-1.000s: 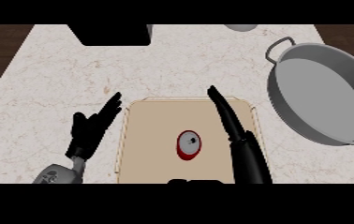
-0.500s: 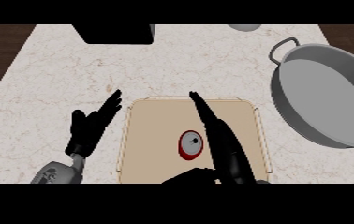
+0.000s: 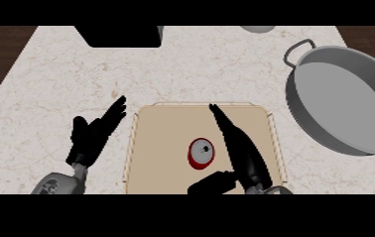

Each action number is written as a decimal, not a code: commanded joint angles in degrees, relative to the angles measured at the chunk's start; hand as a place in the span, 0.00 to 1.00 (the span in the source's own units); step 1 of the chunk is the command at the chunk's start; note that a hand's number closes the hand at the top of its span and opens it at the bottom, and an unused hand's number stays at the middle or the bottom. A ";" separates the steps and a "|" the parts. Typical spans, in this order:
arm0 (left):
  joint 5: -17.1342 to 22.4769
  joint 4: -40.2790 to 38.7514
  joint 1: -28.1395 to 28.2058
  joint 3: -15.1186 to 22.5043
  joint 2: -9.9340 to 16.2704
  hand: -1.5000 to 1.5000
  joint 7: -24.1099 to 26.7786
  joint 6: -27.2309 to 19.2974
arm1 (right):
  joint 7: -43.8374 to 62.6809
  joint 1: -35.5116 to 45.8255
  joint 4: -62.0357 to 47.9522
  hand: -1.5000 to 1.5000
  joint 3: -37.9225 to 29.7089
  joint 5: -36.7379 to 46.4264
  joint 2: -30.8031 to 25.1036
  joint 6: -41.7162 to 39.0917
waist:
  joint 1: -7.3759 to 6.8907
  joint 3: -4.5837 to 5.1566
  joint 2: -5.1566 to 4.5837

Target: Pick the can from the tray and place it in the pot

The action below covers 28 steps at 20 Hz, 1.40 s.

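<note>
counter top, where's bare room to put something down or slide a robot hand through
Bare counter runs between the dark block at the back and the tray, reaching right to the pot. The pot's inside is bare. It is crowded on the tray's near right, with the can beside the right robot hand.

You are looking steeply down on a pale, marbled surface (image 3: 190, 72) with faint brown veining, which fills most of the view. A dark wooden strip (image 3: 15, 45) shows past its left edge, and another (image 3: 357, 33) past its right edge. At the far edge, left of centre, sits a black boxy object (image 3: 121, 35), cut off by the frame. Further right along that edge, a small grey round object (image 3: 258, 29) is only partly visible.
</note>
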State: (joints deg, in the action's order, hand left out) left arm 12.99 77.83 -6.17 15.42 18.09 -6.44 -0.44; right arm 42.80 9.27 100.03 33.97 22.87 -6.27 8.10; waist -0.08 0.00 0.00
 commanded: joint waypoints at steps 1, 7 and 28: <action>-3.19 0.69 -1.74 -0.77 -3.20 0.50 -1.98 -2.42 | -2.85 -2.45 0.68 0.00 -1.52 2.89 -0.04 0.64 | 0.17 0.00 0.04; -2.17 3.15 1.45 -2.79 -1.41 0.50 -3.10 2.11 | -18.27 -8.78 -3.89 0.00 -5.09 -5.38 -0.27 0.17 | -0.08 -0.04 0.03; -6.21 2.63 0.27 -8.48 -5.13 0.50 -4.20 6.77 | -42.12 -2.30 -29.47 0.00 -9.50 -25.25 6.26 -0.08 | -0.08 -0.01 0.00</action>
State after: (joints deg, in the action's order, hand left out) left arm 6.47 77.55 -5.40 8.80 13.08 -7.21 4.87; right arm 3.78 4.24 75.71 26.04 0.04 -0.24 9.49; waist -0.17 0.05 0.10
